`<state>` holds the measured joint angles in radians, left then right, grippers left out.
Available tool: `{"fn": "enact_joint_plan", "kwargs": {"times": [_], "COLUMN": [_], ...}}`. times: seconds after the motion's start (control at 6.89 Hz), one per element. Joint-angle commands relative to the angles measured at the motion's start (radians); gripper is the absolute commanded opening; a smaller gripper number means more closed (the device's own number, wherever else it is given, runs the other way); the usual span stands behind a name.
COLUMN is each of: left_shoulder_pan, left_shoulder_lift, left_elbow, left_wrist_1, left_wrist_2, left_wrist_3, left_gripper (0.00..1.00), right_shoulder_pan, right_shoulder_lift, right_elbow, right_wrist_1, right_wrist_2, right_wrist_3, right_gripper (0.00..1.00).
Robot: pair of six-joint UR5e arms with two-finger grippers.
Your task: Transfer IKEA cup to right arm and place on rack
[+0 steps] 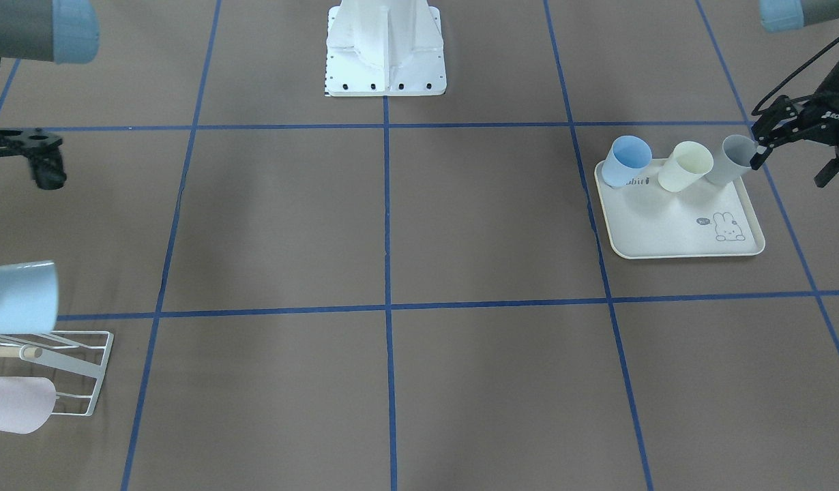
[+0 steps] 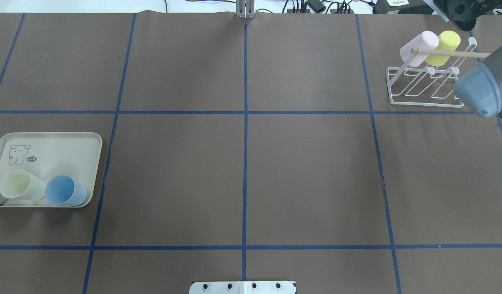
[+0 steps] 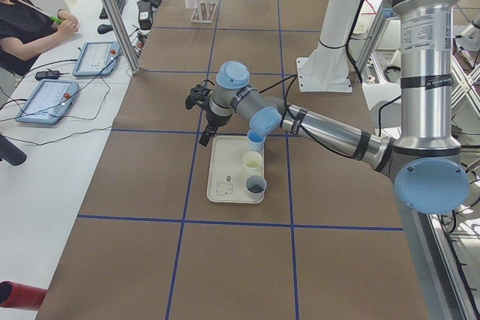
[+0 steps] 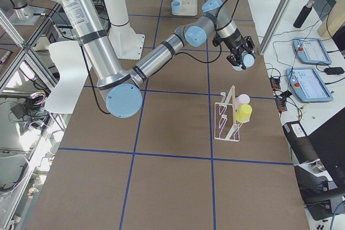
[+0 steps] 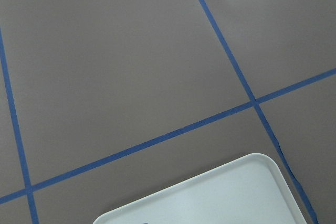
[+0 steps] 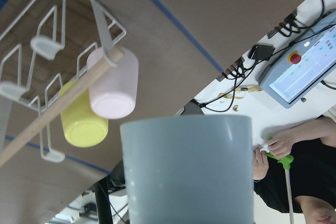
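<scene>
A pale blue-grey IKEA cup [image 6: 189, 171] fills the lower middle of the right wrist view, held on its side by my right gripper [image 4: 241, 60], which is shut on it. In the front-facing view this cup [image 1: 20, 296] hangs just above the white wire rack [image 1: 85, 368]. The rack [image 2: 422, 87] carries a pink cup [image 2: 418, 47] and a yellow cup [image 2: 443, 47] under its wooden dowel. My left gripper [image 1: 791, 169] stands open with nothing in it beside the grey cup [image 1: 735, 158] on the cream tray [image 1: 672, 232].
A blue cup [image 1: 627, 160] and a cream cup [image 1: 684, 166] also stand on the tray. The robot's white base [image 1: 385, 48] is at the middle of the near table edge. A person [image 3: 26, 28] sits by control tablets [image 3: 49, 99] beyond the far edge.
</scene>
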<state>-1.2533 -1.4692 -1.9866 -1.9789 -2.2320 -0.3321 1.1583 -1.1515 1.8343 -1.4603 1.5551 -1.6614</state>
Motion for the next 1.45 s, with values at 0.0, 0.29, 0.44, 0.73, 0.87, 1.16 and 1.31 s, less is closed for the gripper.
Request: {"fn": "enact_joint_plan", "kwargs": {"times": [0.0, 0.29, 0.44, 0.73, 0.87, 1.16, 1.31], "left_shoulder_pan": [-0.005, -0.005, -0.005, -0.005, -0.003, -0.003, -0.003], "left_shoulder_lift": [0.003, 0.003, 0.003, 0.003, 0.003, 0.003, 0.003], "left_elbow": [0.003, 0.003, 0.003, 0.005, 0.005, 0.005, 0.005], "left_wrist_1": [-0.001, -0.001, -0.001, -0.001, -0.001, -0.001, -0.001], "left_wrist_2": [-0.008, -0.008, -0.008, -0.008, -0.008, -0.008, -0.008], "left_wrist_3": [0.004, 0.004, 0.004, 0.004, 0.002, 0.002, 0.002], "left_gripper": [1.00, 1.00, 1.00, 1.00, 1.00, 1.00, 1.00], "right_shoulder_pan": [0.034, 0.064, 0.069, 0.067, 0.067, 0.049, 0.041], "right_shoulder_lift": [-0.032, -0.054, -0.056, -0.106, -0.109, -0.112, -0.119], "right_elbow": [-0.117, -0.338, -0.404, -0.463, -0.489, -0.497, -0.497], "right_wrist_1": [0.167, 0.483, 0.562, 0.680, 0.711, 0.716, 0.718], "right_wrist_2": [-0.056, -0.056, -0.056, -0.058, -0.059, -0.120, -0.128], "right_wrist_3": [-0.110, -0.156, -0.164, -0.167, -0.167, -0.167, -0.167], "right_gripper": [0.00, 0.00, 0.00, 0.00, 0.00, 0.00, 0.00]}}
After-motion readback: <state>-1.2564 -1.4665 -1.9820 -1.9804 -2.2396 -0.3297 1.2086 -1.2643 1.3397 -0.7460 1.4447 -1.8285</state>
